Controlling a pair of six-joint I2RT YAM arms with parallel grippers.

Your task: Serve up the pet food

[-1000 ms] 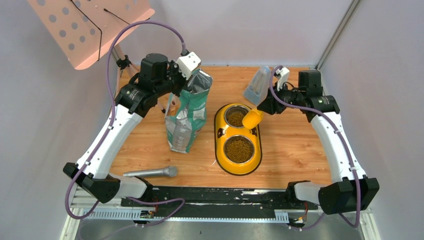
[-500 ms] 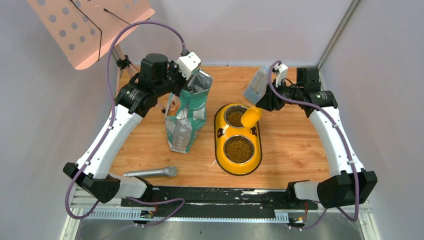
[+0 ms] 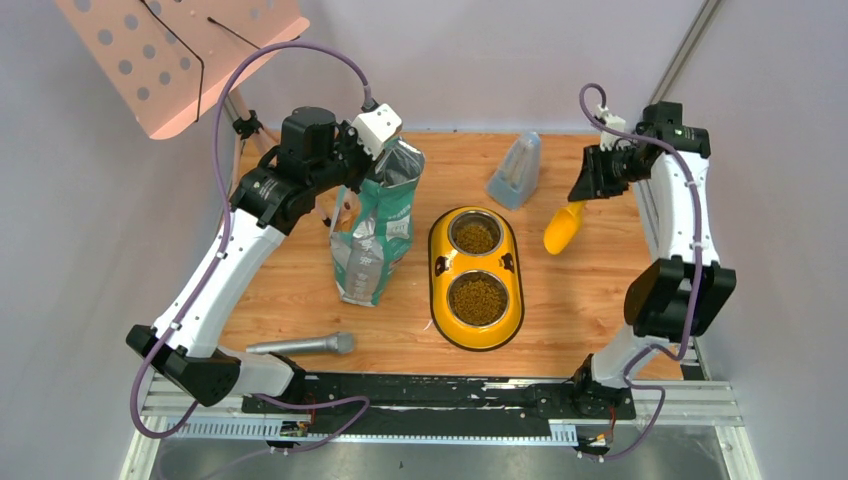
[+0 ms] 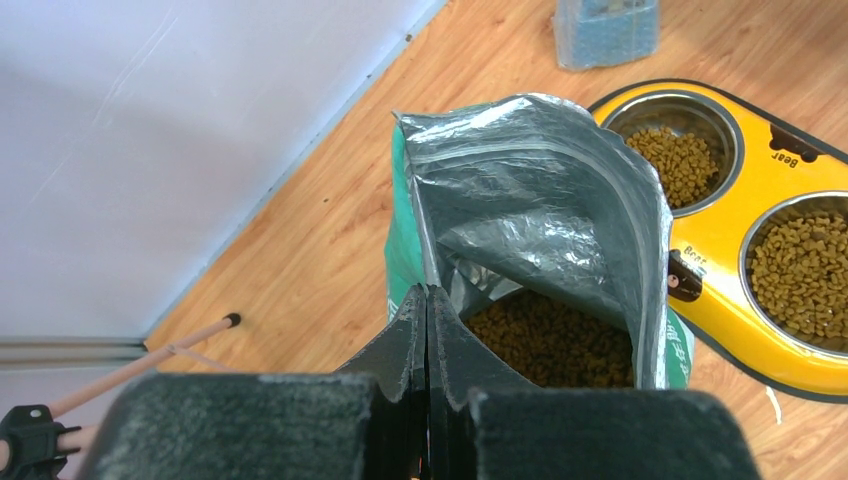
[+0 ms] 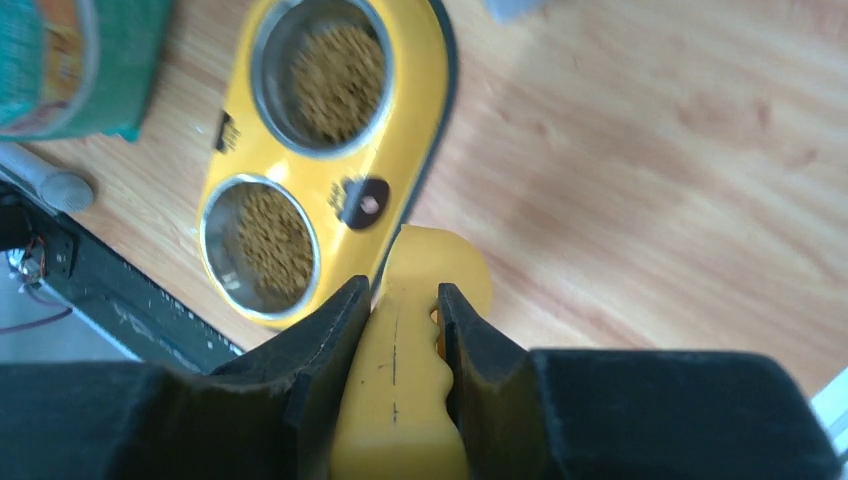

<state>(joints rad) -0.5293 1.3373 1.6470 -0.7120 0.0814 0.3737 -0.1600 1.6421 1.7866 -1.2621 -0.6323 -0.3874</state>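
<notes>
Brown kibble, the pet food [image 3: 477, 300], fills both steel bowls of the yellow double feeder [image 3: 437, 262] at the table's middle; it also shows in the left wrist view [image 4: 802, 266] and the right wrist view [image 5: 267, 244]. More kibble [image 4: 555, 338] lies inside the open green-and-silver bag [image 3: 378, 225]. My left gripper [image 4: 427, 300] is shut on the bag's rim and holds it upright. My right gripper [image 5: 402, 300] is shut on the handle of the yellow scoop [image 3: 562, 229], held above the table to the right of the feeder, bowl end down.
A clear plastic container [image 3: 515, 171] stands at the back, behind the feeder. A grey microphone [image 3: 302, 345] lies near the front left. A pink perforated stand [image 3: 180, 55] hangs over the back left corner. Walls close in on both sides.
My right gripper has moved the scoop from over the far bowl and swung it right and back, away from the feeder. The left arm and bag have not moved.
</notes>
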